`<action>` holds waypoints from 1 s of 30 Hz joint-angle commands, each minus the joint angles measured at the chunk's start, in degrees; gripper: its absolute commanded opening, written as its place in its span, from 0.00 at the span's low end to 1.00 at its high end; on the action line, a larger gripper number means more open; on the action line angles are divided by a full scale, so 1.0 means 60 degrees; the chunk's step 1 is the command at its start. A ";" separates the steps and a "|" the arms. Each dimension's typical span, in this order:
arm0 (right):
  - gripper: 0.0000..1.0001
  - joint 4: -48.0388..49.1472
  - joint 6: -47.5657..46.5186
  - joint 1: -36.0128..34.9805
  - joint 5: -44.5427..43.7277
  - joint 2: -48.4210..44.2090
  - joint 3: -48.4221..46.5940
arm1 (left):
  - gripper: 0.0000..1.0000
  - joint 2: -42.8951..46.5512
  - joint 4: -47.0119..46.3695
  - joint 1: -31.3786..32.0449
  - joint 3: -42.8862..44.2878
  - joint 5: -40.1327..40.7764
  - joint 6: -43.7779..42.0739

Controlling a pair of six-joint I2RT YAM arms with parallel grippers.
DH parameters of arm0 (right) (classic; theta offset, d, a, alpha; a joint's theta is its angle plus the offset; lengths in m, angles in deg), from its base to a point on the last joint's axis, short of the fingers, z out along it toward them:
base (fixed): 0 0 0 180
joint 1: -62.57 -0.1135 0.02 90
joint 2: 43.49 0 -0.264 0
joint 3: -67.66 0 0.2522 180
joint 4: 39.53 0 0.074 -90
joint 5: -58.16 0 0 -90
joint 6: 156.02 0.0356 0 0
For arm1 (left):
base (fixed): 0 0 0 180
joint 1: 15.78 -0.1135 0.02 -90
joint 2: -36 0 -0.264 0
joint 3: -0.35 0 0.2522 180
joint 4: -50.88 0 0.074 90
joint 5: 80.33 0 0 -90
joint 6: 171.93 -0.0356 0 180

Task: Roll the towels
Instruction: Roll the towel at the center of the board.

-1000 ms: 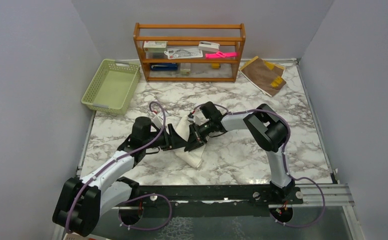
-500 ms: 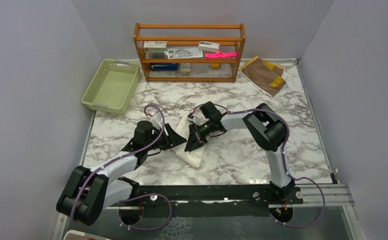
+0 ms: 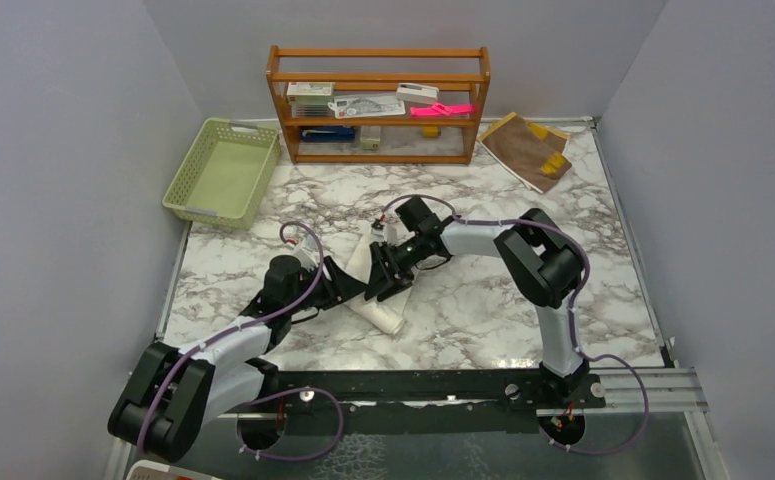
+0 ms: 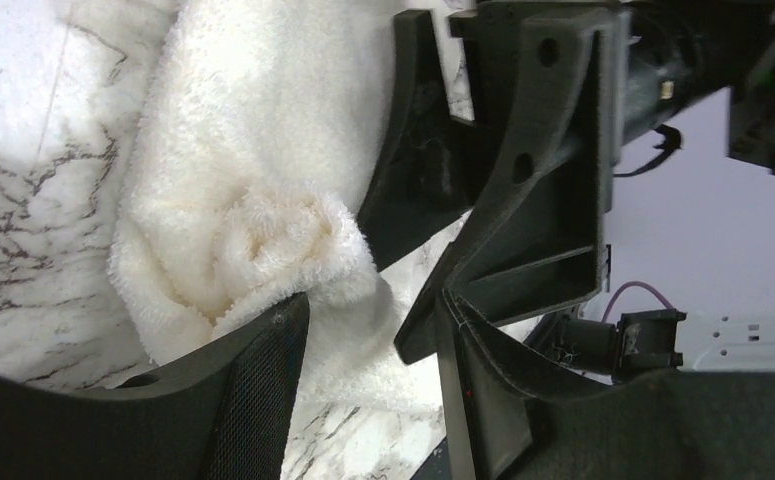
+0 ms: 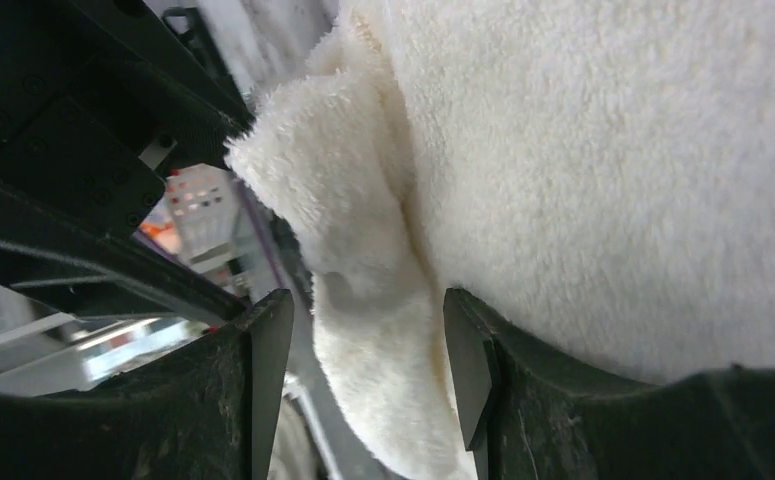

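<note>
The cream-white towel lies partly rolled on the marble table, mid-table, with both grippers at it. My left gripper comes in from the left. It is open, and the towel's rolled end sits against its left finger, with bare marble beside the other finger. My right gripper comes in from the right, also open. A loose flap of the towel hangs between its fingers with a gap on the left side. The brown towel with yellow trim lies flat at the back right.
A green basket sits at the back left. A wooden shelf with small items stands against the back wall. Grey walls close in the table on the left, right and back. The two grippers are very close together over the towel.
My right gripper has gone from shut on the cream towel to open, releasing it. My left arm has dropped lower and drawn back toward the near left, jaws unchanged.
</note>
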 commanded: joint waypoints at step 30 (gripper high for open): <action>0.58 -0.0562 -0.4459 -0.3444 -0.8104 -0.3671 0.1603 | 0.51 0.0666 0.1544 -0.0018 -0.0244 0.1145 -0.0236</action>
